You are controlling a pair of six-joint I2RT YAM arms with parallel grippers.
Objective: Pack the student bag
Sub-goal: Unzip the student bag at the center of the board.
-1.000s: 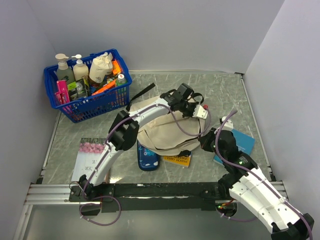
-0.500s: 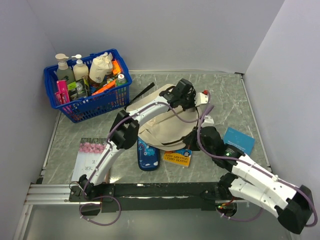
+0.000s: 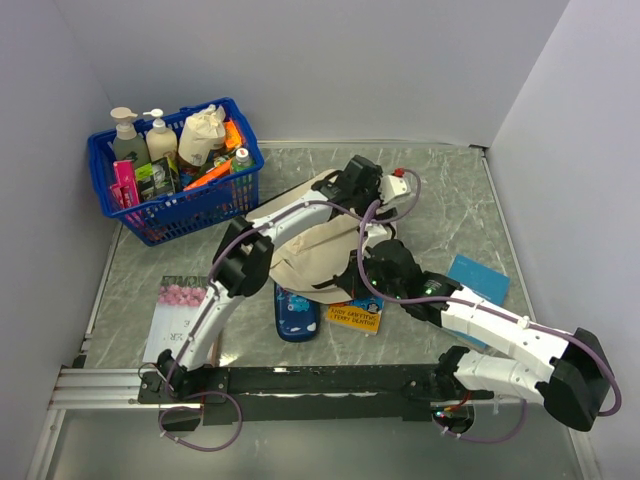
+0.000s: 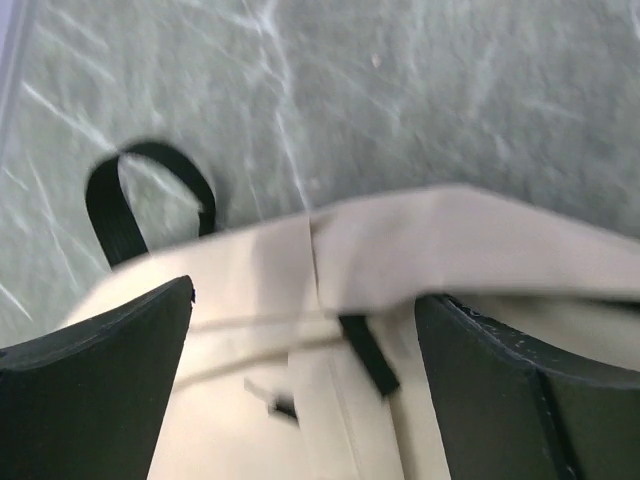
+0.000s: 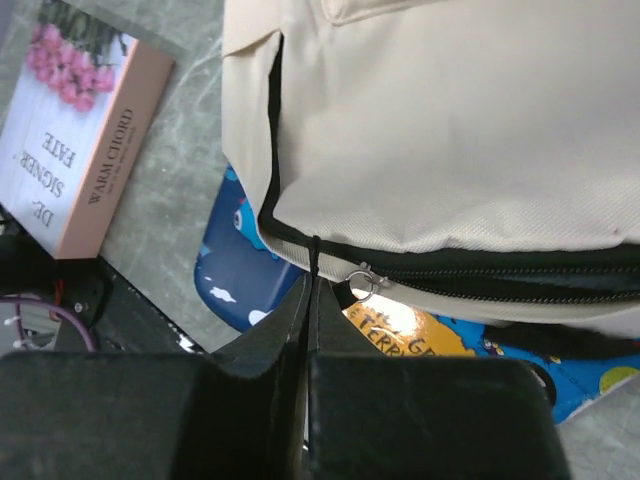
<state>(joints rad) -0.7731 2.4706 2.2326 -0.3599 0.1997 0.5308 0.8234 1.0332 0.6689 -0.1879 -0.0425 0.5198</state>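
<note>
The cream student bag [image 3: 312, 252] lies bunched mid-table, partly over a yellow book [image 3: 356, 316] and a blue pencil case [image 3: 297, 312]. My left gripper [image 3: 362, 190] hovers over the bag's far top edge. In the left wrist view that gripper [image 4: 305, 350] is wide open, with bag fabric [image 4: 450, 230] below the fingers and a black strap loop [image 4: 110, 210] on the table. My right gripper [image 3: 372, 262] is at the bag's near edge. In the right wrist view it [image 5: 312, 285] is shut on a thin black zipper cord [image 5: 313, 255], beside the zipper ring [image 5: 360, 283].
A blue basket [image 3: 170, 215] of bottles stands at the back left. A pink flowered book [image 3: 180, 315] lies at the front left, and a blue book [image 3: 482, 283] lies to the right of the bag. Grey walls enclose the table on three sides.
My left gripper has opened and let go of the bag's top. The right arm has swung left across the bag's near edge, and the bag has bunched up toward the left.
</note>
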